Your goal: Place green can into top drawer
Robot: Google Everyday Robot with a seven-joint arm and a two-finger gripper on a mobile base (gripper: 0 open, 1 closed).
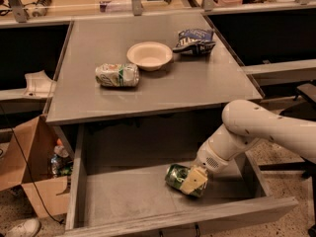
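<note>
The green can (176, 176), dark green with a leafy print, lies tilted on the flat bottom of the open top drawer (123, 196), right of its middle. My gripper (191, 181) reaches down into the drawer from the right on the white arm (256, 127), and its pale fingers (193, 180) are opening around the can. The can rests on or just above the drawer floor; I cannot tell which.
On the tabletop (197, 83) lie a paler white-and-green can (117, 75) on its side, a white bowl (149, 55) and a blue chip bag (194, 40). A cardboard box (34, 172) with clutter stands left of the drawer. The drawer's front wall (187, 221) is near the camera.
</note>
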